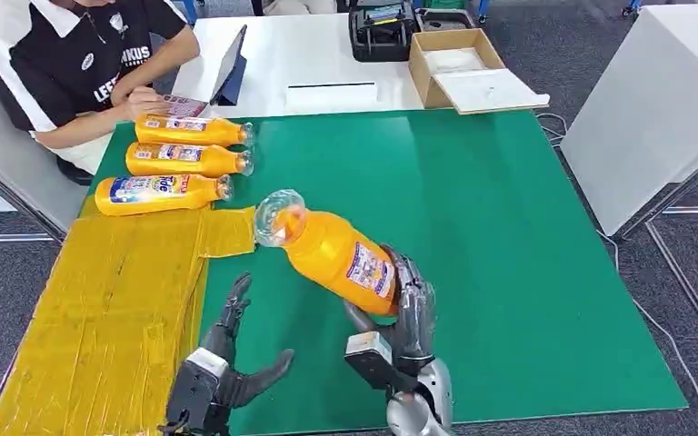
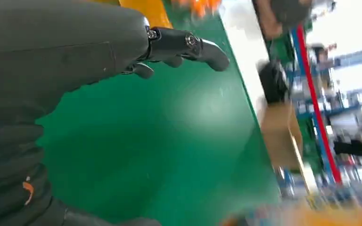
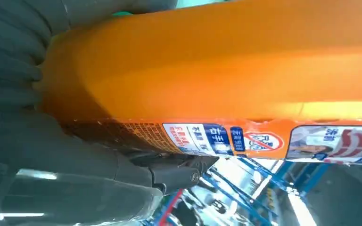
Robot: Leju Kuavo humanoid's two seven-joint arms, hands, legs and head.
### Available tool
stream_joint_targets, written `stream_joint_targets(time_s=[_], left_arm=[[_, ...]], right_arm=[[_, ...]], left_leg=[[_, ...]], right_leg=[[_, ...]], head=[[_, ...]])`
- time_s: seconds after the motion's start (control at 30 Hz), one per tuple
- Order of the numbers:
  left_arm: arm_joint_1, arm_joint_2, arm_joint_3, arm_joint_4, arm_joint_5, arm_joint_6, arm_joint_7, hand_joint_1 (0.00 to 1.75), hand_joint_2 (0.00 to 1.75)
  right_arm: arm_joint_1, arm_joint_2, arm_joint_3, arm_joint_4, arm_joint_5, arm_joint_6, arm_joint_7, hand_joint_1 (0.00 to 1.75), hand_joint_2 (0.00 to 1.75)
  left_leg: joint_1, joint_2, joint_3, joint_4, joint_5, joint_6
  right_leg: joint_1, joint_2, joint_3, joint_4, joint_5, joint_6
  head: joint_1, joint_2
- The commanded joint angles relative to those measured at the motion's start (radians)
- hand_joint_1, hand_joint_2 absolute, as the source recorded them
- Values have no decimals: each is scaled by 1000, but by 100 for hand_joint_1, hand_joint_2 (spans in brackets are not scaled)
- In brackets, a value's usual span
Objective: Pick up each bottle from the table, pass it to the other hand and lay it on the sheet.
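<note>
Item: orange detergent bottle, clear-capped, held tilted above the green mat by the right hand, whose fingers are wrapped about its lower body; cap end directed toward the yellow sheet.

Left hand: fingers spread, nothing held, poised just beside the bottle over the mat's edge.

Step in hand, as judged: the pass to the left hand. The bottle is best offered at its free upper body, the right grip kept until the left fingers are closed firmly, the label side being probably slippery.

Already laid: three bottles in a row at the sheet's far end, near a seated person.

Obscured: the right fingers are largely covered by the bottle; the left wrist view is blurred beyond the mat.
</note>
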Motion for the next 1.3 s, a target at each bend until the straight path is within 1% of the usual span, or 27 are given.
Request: stream_joint_targets(time_s=[0.03,0.07,0.1,0.17,0.2,0.3,0.33,0.37,0.4,0.47,0.5,0.53,0.57,0.67,0.73,0.8,0.83,0.87,0.93,0.97,1.03,1.07,1.1,1.13,1.2,1.27,1.3], left_arm=[[-115,-69,-23,56,-22,-143,19,0,175],[-127,-76,-20,67,-26,-150,18,0,175],[-136,-83,-18,75,-28,-154,17,0,175],[-151,-94,-17,85,-32,-158,16,0,175],[-151,-94,-17,85,-32,-158,16,0,175],[-151,-94,-17,85,-32,-158,16,0,175],[-151,-94,-17,85,-32,-158,16,0,175],[-151,-97,-19,85,-34,-159,16,0,175],[-152,-99,-19,85,-34,-159,16,0,175],[-170,-111,-24,99,-38,-163,16,0,175],[-181,-118,-29,104,-42,-166,17,0,175],[-195,-123,-37,111,-46,-170,19,0,175],[-212,-125,-50,121,-48,-178,23,0,175],[-248,-126,-70,153,-40,-190,25,0,175],[-268,-126,-75,167,-27,-193,21,0,175],[-271,-126,-75,170,-25,-193,21,0,175],[-271,-126,-75,170,-25,-193,21,0,175],[-271,-126,-75,170,-25,-193,21,0,175],[-270,-124,-75,169,-21,-194,19,0,175],[-275,-122,-76,169,-18,-195,17,0,175],[-300,-120,-81,181,6,-193,14,0,175],[-310,-119,-82,185,17,-189,15,0,175],[-318,-119,-83,187,27,-186,16,0,175],[-326,-118,-85,192,42,-185,19,0,175],[-341,-114,-96,203,67,-181,21,0,175],[-351,-117,-101,211,81,-185,22,0,175],[-358,-117,-105,218,87,-185,23,0,175]], right_arm=[[-46,30,-91,68,43,-42,-23,175,175],[-48,26,-77,66,45,-42,-19,175,175],[-52,23,-63,68,46,-42,-15,175,175],[-60,20,-47,70,51,-42,-2,175,175],[-60,20,-47,70,51,-42,-2,175,175],[-60,20,-47,70,51,-42,-2,175,175],[-60,20,-47,70,51,-42,-2,175,175],[-60,18,-39,73,51,-42,2,175,175],[-63,17,-37,74,51,-42,3,175,175],[-70,8,-24,70,59,-42,22,175,175],[-74,3,-14,71,58,-42,29,175,175],[-75,1,-19,66,69,-42,39,175,175],[-73,0,-28,61,89,-42,47,175,175],[-67,0,-53,53,113,-42,59,175,175],[-70,-7,-45,56,105,-42,62,175,175],[-70,-8,-43,55,104,-42,63,175,175],[-70,-8,-43,55,104,-42,63,175,175],[-70,-8,-43,55,104,-42,63,175,175],[-71,-9,-43,53,107,-42,64,175,175],[-65,-5,-38,49,109,-42,62,175,175],[-79,-14,-4,52,101,-42,68,175,175],[-87,-17,12,56,97,-42,71,175,175],[-92,-18,26,61,96,-42,75,175,175],[-100,-16,43,73,106,-42,85,175,175],[-107,-9,59,94,136,-42,95,175,175],[-111,-3,68,110,141,-42,94,175,175],[-114,-1,68,116,141,-42,91,175,175]], left_leg=[[-1,-4,3,0,0,-1],[-1,-4,4,0,-1,-1],[-1,-2,2,0,0,-1],[-2,-2,6,0,-1,-1],[-1,-1,4,0,0,-1],[-2,-1,6,0,-1,-2],[-1,0,4,-1,0,-1],[-2,-1,6,0,-1,-2],[-1,-1,3,-1,0,-1],[-1,-1,7,0,-1,-2],[-1,-1,4,0,0,-1],[-1,-2,6,0,-1,-1],[-1,-2,3,0,0,-1],[-1,-4,7,1,-1,-1],[-1,-2,3,-1,1,-1],[-1,-3,5,0,0,-1],[-1,-2,4,0,1,-1],[-1,-3,5,0,0,-1],[-1,-2,6,0,0,-2],[-1,-2,4,0,1,-1],[-1,-3,7,0,-1,-2],[-1,-2,4,0,0,-1],[-1,-2,6,1,-1,-2],[-1,-1,3,0,1,-1],[0,-1,2,0,1,-1],[-1,-1,6,0,0,-2],[-1,-1,3,0,1,-1]], right_leg=[[-1,-6,4,0,-2,1],[-1,-7,6,1,-3,1],[-1,-3,3,0,-1,1],[-1,-5,6,0,-2,1],[-1,-4,4,0,-1,0],[-1,-4,6,0,-2,0],[-1,-2,4,0,-1,0],[-1,-4,6,0,-2,0],[0,-3,4,-1,-1,0],[-1,-5,7,1,-3,0],[-1,-3,5,0,-1,0],[-1,-5,7,1,-2,1],[-1,-4,4,0,-1,0],[-1,-8,8,1,-3,1],[-1,-4,4,0,0,0],[-1,-6,7,0,-2,1],[-1,-4,5,0,-1,0],[-1,-6,7,0,-2,1],[-1,-5,7,0,-2,1],[-1,-4,5,0,-1,0],[-1,-6,8,1,-3,1],[-1,-5,5,0,-2,0],[-1,-6,7,1,-2,0],[-1,-4,4,0,-1,0],[0,-3,3,0,0,0],[-1,-4,6,0,-1,0],[-1,-4,4,0,0,0]], head=[[0,0],[1,0],[0,0],[0,0],[0,0],[0,0],[0,0],[0,0],[0,0],[0,0],[0,0],[0,0],[0,0],[0,0],[0,0],[0,0],[0,0],[0,0],[0,0],[0,0],[0,0],[0,0],[0,0],[0,0],[0,0],[0,0],[0,0]])
